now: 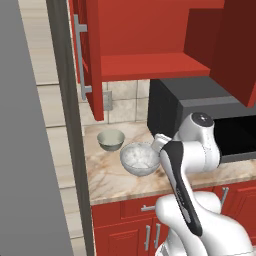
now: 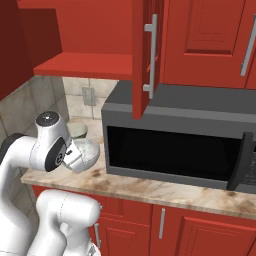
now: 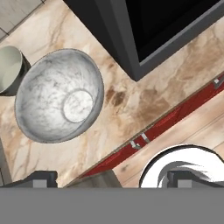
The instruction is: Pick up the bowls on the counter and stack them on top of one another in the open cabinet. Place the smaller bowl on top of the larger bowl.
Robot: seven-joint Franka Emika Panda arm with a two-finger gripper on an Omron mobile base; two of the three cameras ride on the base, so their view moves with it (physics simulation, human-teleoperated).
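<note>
The larger bowl (image 1: pixel 140 159) (image 3: pixel 59 100), white-grey marbled, stands upright on the counter (image 1: pixel 112 182) (image 3: pixel 131 105) just left of the microwave. Behind it, a little to the left and close to its rim, is the smaller bowl (image 1: pixel 111 140) (image 3: pixel 8 70), grey-green with a pale inside. Both appear in the right base view: the larger bowl (image 2: pixel 89 152), the smaller bowl (image 2: pixel 77 130). My gripper (image 3: pixel 113 180) hangs open above the counter's front edge, beside the larger bowl, with nothing between its fingers. Above, the open cabinet (image 1: pixel 150 67) (image 2: pixel 80 65) shows its bare red shelf.
A black microwave (image 1: pixel 200 115) (image 2: pixel 175 145) with its door closed stands right of the bowls, under the shelf. The cabinet's open doors (image 1: pixel 87 55) (image 2: pixel 145 55) jut out on either side. A grey panel (image 1: pixel 30 150) closes the left. Low red cabinets (image 3: pixel 144 138) lie below the counter.
</note>
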